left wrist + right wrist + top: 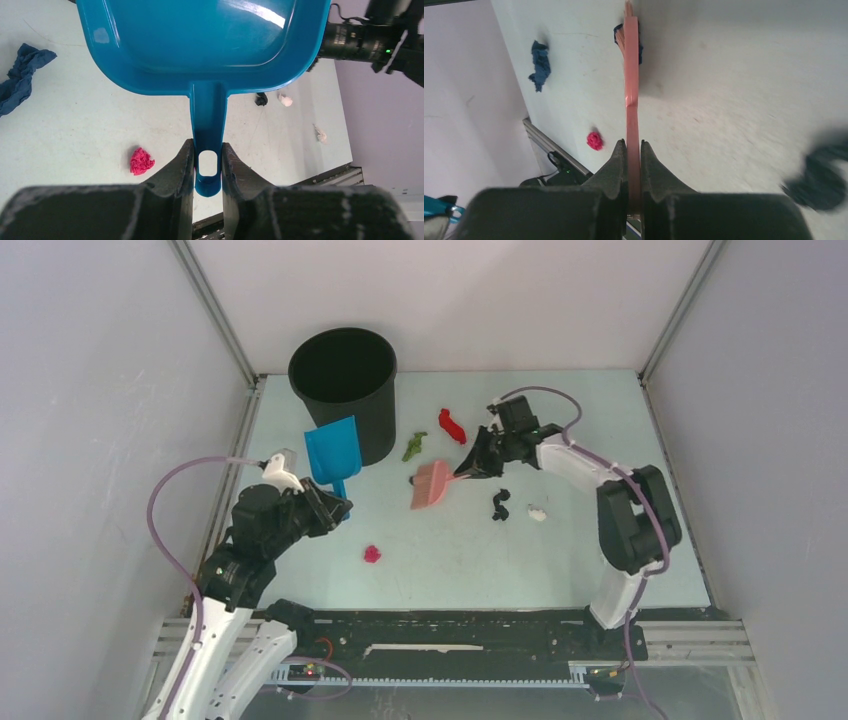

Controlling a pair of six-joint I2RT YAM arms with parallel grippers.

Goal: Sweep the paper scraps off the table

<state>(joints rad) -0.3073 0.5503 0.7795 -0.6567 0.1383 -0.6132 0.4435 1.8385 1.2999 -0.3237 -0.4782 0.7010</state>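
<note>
My left gripper (335,502) (207,150) is shut on the handle of the blue dustpan (333,455) (210,45), which is held over the table's (560,560) left side. My right gripper (470,465) (633,145) is shut on the pink hand brush (432,483) (632,95), whose head points left at mid-table. Paper scraps lie scattered: red (452,425), green (414,446), magenta (372,554) (141,161) (594,140), black (499,504) (260,99) and dark blue (20,75) (540,64). Another dark scrap (640,47) is partly hidden behind the brush head.
A black bucket (343,380) stands at the back left, just behind the dustpan. A small white bit (537,512) (286,100) lies beside the black scrap. Metal rails and grey walls edge the table on all sides.
</note>
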